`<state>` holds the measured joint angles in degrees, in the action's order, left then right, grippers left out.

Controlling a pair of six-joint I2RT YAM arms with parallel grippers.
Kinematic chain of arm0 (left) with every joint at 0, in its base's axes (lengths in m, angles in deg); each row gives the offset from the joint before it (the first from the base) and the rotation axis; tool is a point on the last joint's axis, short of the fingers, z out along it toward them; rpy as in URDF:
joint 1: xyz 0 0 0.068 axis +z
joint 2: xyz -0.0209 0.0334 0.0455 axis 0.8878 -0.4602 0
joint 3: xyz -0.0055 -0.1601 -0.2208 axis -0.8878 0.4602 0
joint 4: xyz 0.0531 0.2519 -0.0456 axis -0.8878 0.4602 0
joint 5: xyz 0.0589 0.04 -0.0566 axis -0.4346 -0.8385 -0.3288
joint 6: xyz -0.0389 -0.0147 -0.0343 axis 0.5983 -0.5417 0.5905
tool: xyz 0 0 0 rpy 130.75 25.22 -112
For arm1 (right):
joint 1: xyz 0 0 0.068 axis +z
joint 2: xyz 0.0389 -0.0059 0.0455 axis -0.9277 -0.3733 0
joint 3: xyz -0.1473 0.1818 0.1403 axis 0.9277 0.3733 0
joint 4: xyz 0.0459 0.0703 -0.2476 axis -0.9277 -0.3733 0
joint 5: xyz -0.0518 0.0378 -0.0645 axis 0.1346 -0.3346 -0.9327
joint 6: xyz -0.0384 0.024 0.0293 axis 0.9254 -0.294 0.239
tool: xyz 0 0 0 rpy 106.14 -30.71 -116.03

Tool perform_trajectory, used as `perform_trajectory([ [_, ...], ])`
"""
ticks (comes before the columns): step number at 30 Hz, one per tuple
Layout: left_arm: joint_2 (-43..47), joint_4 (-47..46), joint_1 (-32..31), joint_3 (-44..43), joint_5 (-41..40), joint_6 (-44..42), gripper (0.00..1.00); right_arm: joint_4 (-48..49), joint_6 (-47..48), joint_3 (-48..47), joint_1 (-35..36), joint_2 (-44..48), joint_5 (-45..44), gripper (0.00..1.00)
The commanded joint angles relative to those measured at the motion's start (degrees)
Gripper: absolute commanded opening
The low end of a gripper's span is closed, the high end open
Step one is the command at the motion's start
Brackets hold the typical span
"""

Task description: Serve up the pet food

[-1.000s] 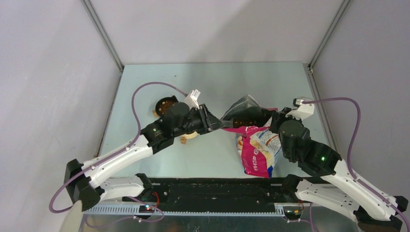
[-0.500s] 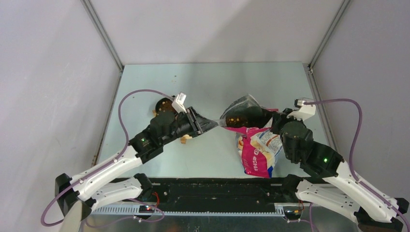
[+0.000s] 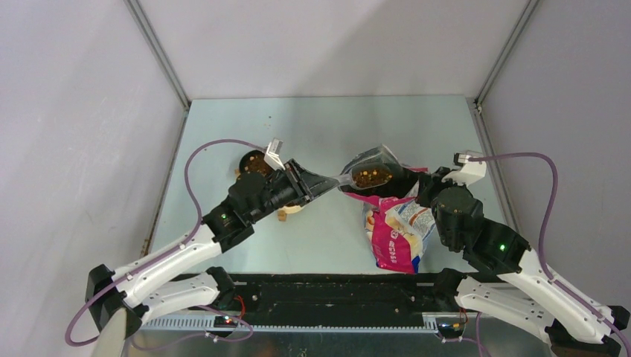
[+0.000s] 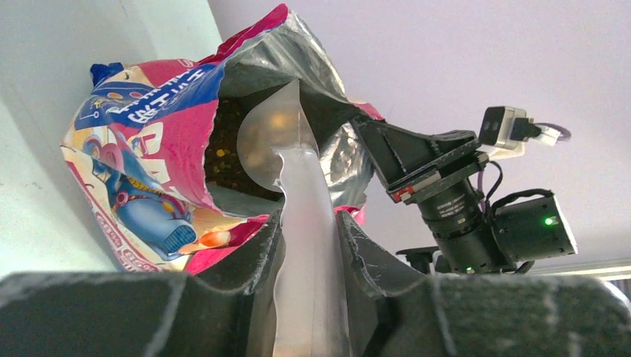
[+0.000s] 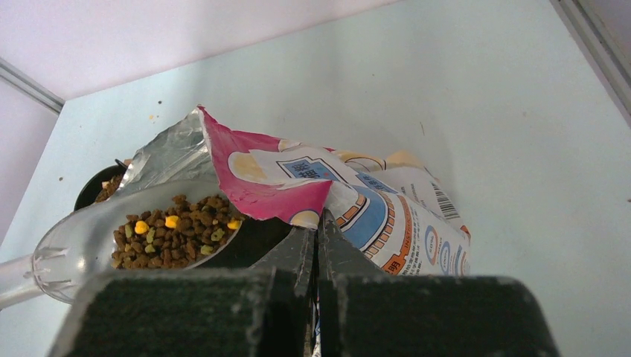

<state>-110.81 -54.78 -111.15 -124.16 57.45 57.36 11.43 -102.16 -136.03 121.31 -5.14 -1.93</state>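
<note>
Because the shiny pink and blue cat picture bag (image 3: 394, 234) is soft and would flop shut, the right pincer (image 5: 316, 223) is pressed tight on its torn top edge and holds the mouth up and open. The left pincer (image 4: 305, 223) squeezes the long handle of the clear plastic scoop (image 5: 71, 249), so the round end can reach that open mouth.

The small brown dry pet food bits (image 5: 175, 230) (with a few yellow ones mixed in) fill the round end of the scoop. It sits right at the mouth of the bag and looks level, so nothing rolls off. More bits show dark down inside the bag.

A round dark bowl (image 3: 253, 160) sits on the pale green surface (image 3: 312, 123) behind the left arm, well apart from the bag. It has some brown bits in it too.

I think the scoop is loaded, and the next job is to carry it to that bowl and tip it. Going slow and flat would matter, since the bits are loose and could spill.
</note>
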Motion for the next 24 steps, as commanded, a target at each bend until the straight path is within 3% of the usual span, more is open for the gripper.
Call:
perform_trajectory([
  [1, -0.91, -6.13, 0.42, -0.34, -1.39, 2.88, 0.00, 6.88, -0.51, -0.95, 0.28, 0.09, 2.98, 0.00],
  [11, -3.41, -18.79, 0.44, 3.09, 1.73, 7.99, 0.00, 6.92, -0.83, -0.93, 0.22, -0.52, 3.49, 0.00],
  [24, 0.48, -26.10, 0.53, 10.08, 0.38, 11.08, 0.00, 5.66, -1.10, -0.89, 0.23, 2.16, 0.97, 0.00],
])
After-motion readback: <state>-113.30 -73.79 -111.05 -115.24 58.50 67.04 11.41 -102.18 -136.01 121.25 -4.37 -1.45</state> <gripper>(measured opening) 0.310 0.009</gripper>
